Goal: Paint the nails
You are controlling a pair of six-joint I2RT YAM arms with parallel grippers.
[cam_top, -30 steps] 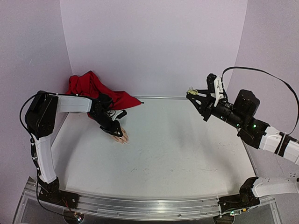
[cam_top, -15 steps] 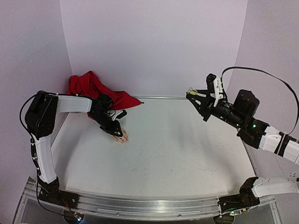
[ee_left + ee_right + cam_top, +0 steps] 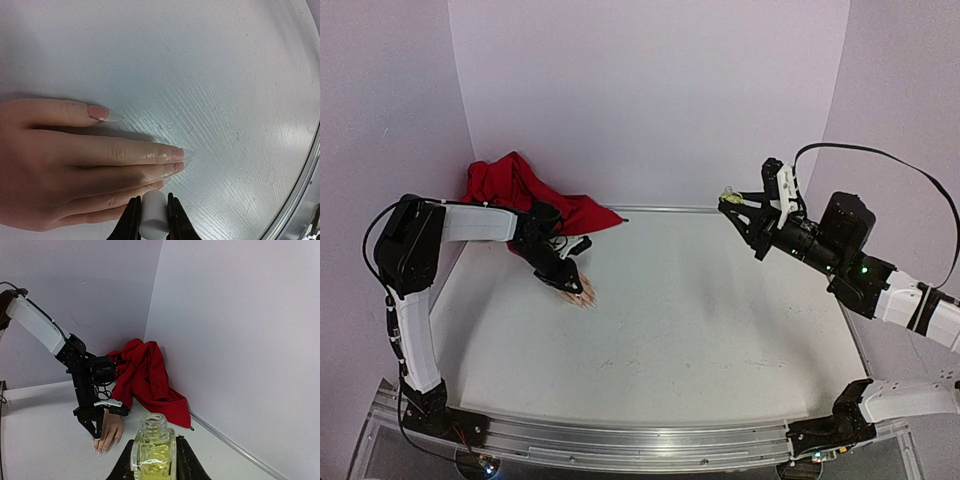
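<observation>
Long, pointed, clear nails [image 3: 175, 154], flat on the table [image 3: 225, 75], uppermost seemingly part-painted pink

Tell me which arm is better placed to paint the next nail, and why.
Left. The left gripper, shut on the white cap, sits right at the mannequin hand and its nails. The right gripper is shut on the open bottle, held far across the table.

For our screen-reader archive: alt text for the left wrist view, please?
A mannequin hand lies flat on a white table, fingers pointing right, with long pointed nails, one tinted pink. At the bottom, the left gripper is shut on a white cylinder.
</observation>
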